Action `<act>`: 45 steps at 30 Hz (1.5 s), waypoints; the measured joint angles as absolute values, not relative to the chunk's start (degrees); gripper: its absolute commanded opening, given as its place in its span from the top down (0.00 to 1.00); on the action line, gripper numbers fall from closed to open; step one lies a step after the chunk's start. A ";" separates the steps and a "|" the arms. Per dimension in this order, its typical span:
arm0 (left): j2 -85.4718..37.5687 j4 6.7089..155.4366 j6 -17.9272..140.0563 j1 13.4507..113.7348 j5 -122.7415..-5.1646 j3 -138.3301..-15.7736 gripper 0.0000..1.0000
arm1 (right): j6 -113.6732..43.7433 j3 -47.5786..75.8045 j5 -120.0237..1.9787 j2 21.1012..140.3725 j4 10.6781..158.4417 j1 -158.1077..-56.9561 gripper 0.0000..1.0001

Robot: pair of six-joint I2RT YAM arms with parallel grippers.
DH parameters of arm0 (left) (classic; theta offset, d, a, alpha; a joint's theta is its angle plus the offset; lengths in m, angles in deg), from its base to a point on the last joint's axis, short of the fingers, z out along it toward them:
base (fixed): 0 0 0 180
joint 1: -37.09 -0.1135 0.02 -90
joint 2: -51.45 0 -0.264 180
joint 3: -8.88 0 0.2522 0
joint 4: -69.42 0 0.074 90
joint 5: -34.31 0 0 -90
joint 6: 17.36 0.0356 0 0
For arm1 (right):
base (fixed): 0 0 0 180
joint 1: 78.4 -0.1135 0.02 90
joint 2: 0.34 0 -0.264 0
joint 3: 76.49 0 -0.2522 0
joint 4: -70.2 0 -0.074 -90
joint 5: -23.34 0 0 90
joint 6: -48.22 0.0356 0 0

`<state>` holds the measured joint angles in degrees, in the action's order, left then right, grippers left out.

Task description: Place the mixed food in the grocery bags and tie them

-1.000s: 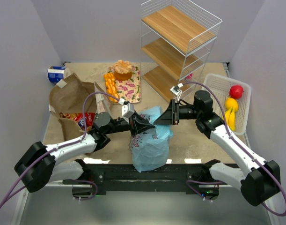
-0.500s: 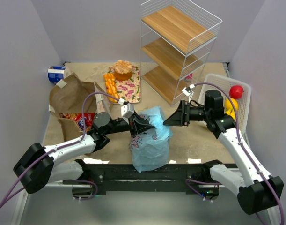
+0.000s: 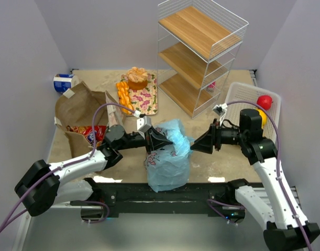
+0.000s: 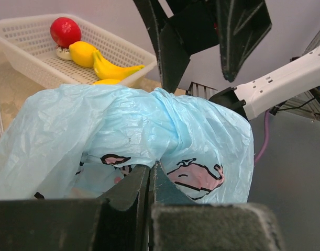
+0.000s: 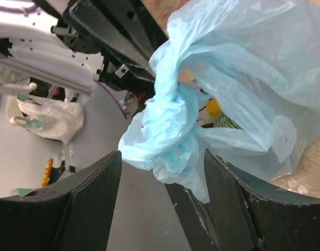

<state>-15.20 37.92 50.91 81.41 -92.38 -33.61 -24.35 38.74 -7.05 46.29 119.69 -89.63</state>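
The light-blue plastic bag [image 3: 167,159] stands at the near middle of the table, its top bunched and twisted. My left gripper [image 3: 161,140] is shut on a fold of the bag's upper film, as the left wrist view [image 4: 149,168] shows. My right gripper [image 3: 197,144] is open and empty, just right of the bag; in the right wrist view [image 5: 162,157] the twisted handle wad [image 5: 167,133] hangs ahead of the spread jaws. A yellow item [image 5: 213,107] shows inside the bag. The brown paper bag [image 3: 78,107] lies at the left with red snack packets [image 3: 94,133] at its mouth.
A blue-and-silver can [image 3: 63,82] lies at the far left. The white basket [image 3: 272,123] at the right holds a red fruit [image 3: 264,102] and yellow fruit [image 3: 258,119]. A wire shelf rack [image 3: 201,52] stands at the back. The orange cake and segments sit on a floral tray [image 3: 146,97].
My right arm has drawn back to the right, off the bag's top. My left gripper has kept its hold on the bag.
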 measured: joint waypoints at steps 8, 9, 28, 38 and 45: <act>-15.18 39.47 51.26 81.41 -92.42 -35.01 1.00 | -28.70 40.84 -9.17 45.09 122.77 -91.64 0.43; -15.18 39.58 51.24 81.41 -92.40 -35.21 1.00 | -29.07 41.19 -9.85 45.50 123.16 -92.10 0.44; -15.22 41.29 51.24 81.39 -92.40 -36.30 1.00 | -28.52 45.06 -9.61 47.05 116.76 -93.15 0.63; -15.46 42.49 51.54 81.39 -92.36 -36.61 1.00 | -28.13 44.54 -9.02 48.78 116.19 -93.26 1.00; -12.60 49.90 54.65 81.45 -90.89 -36.61 1.00 | -27.43 36.69 -25.34 48.63 121.33 -93.74 1.00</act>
